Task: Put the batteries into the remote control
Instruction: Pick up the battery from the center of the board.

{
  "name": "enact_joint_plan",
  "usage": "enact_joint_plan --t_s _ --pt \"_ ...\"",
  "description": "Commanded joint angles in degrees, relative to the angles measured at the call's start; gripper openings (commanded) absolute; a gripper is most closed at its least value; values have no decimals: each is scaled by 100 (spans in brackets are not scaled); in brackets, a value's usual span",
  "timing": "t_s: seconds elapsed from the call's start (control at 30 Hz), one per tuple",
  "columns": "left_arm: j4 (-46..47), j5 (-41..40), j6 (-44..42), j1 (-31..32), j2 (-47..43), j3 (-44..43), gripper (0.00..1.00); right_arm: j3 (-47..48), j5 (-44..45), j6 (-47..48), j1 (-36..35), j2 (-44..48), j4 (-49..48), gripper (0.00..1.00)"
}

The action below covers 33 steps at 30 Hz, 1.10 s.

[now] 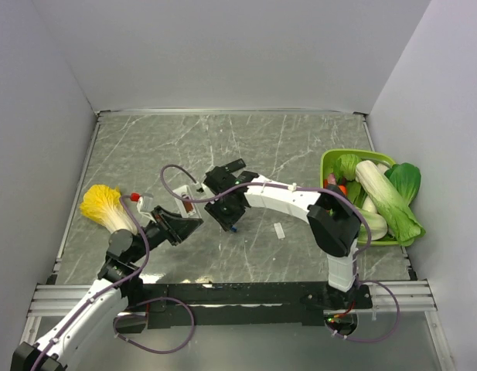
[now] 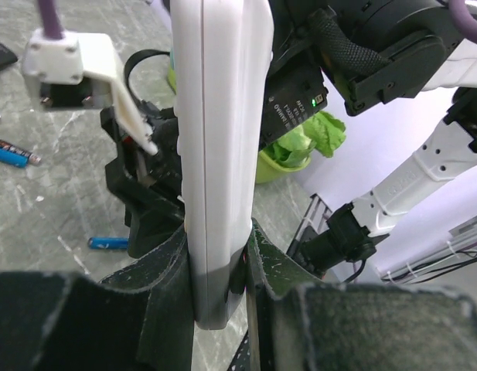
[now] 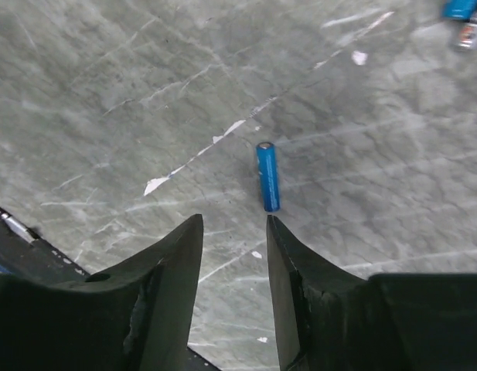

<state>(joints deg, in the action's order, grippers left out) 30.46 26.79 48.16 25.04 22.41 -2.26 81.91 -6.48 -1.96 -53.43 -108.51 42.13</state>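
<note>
Left end effector [image 2: 219, 267]: pinching the lower end of the remote control [image 2: 215, 139], which stands on its long edge between my pads

Right end effector [image 3: 232, 247]: partly spread, nothing between the jaws, low over the bench [image 3: 107, 93]

Blue battery [image 3: 267, 176]: lying flat on the bench just ahead of my right fingertips, apart from them, its length running roughly along the slot between them – so a squeeze would take it across its width

Other cells [image 3: 458, 8]: well apart, at the far corner of my right wrist view; I leave them for now

Step in hand: picking up this battery, as I judge it

Doing it well: slide forward until the battery sits between the pads, drop until the tips nearly brush the bench, and grip at mid-length so both silvery ends stay free for seating

Care: a round battery may roll or squirt out – squeeze gently and squarely

Remote side: keep it steady; I cannot tell from these views whether the battery bay is open or which way it faces
</note>
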Motion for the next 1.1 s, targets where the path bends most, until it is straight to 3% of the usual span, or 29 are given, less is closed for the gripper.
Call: enact_joint_plan --t_s 0.0,0.37,1.07 --pt "-31 -60 -158 -25 35 94 1 431 261 29 -106 -319 129 45" --pt "21 -16 -211 -25 272 33 1 713 639 55 -141 -742 269 41" --pt "171 63 -202 -25 465 33 1 -60 639 81 -133 -654 138 37"
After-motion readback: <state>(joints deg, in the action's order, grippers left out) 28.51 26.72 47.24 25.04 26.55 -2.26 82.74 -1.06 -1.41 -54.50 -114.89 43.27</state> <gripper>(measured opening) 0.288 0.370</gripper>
